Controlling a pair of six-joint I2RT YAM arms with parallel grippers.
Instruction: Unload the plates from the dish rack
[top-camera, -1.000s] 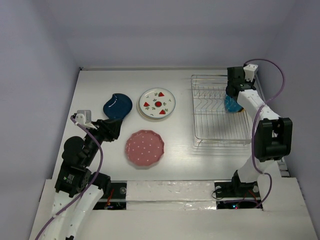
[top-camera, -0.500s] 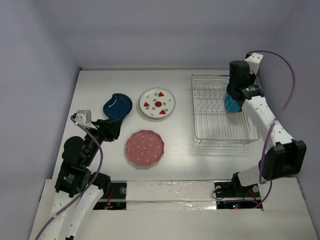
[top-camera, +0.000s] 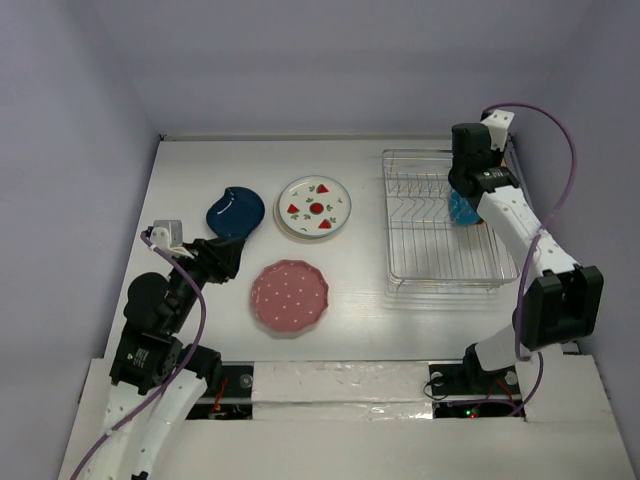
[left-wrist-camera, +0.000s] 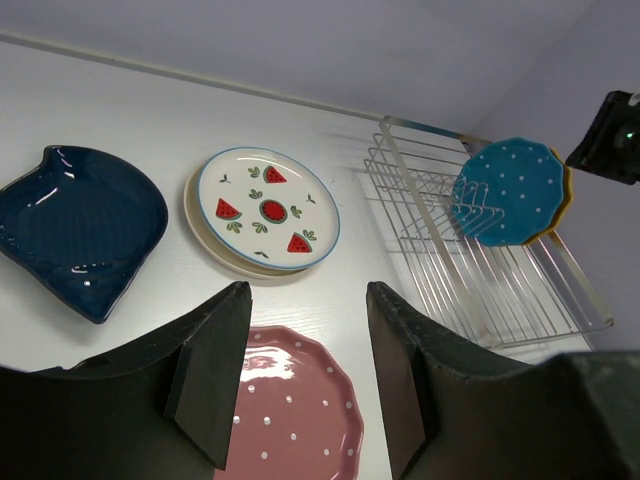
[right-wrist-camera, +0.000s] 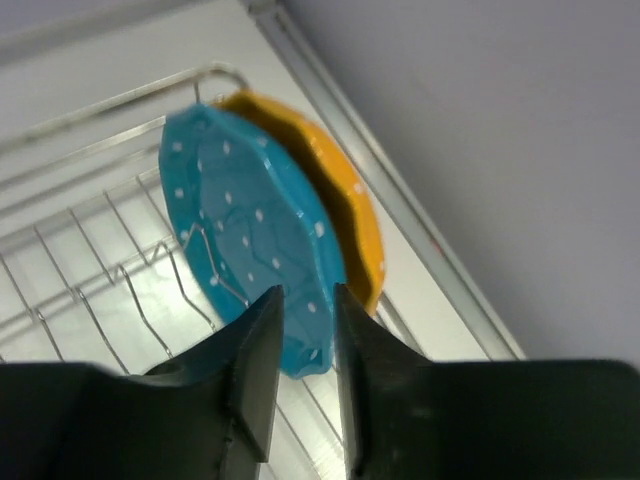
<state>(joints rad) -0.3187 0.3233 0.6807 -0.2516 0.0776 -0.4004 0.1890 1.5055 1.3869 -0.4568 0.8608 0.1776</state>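
Observation:
The wire dish rack (top-camera: 440, 255) stands at the right and holds a teal dotted plate (top-camera: 460, 210) upright at its far right end. In the right wrist view the teal plate (right-wrist-camera: 250, 220) stands in front of a yellow plate (right-wrist-camera: 350, 190). My right gripper (right-wrist-camera: 308, 292) is still clear of the teal plate's top rim, with the jaws open and not around it. In the top view the right gripper (top-camera: 462, 192) sits just above that plate. My left gripper (left-wrist-camera: 308, 295) is open and empty above the pink dotted plate (left-wrist-camera: 290, 420); it also shows in the top view (top-camera: 233, 257).
On the table left of the rack lie a dark blue plate (top-camera: 235, 211), a white fruit-marked plate (top-camera: 314, 207) stacked on a cream plate (left-wrist-camera: 205, 238), and the pink plate (top-camera: 289, 297). The side wall runs close to the rack's right edge.
My right arm has swung its elbow outward and then back a little, and its wrist has shifted over the teal plate. The plates and my left arm have not moved.

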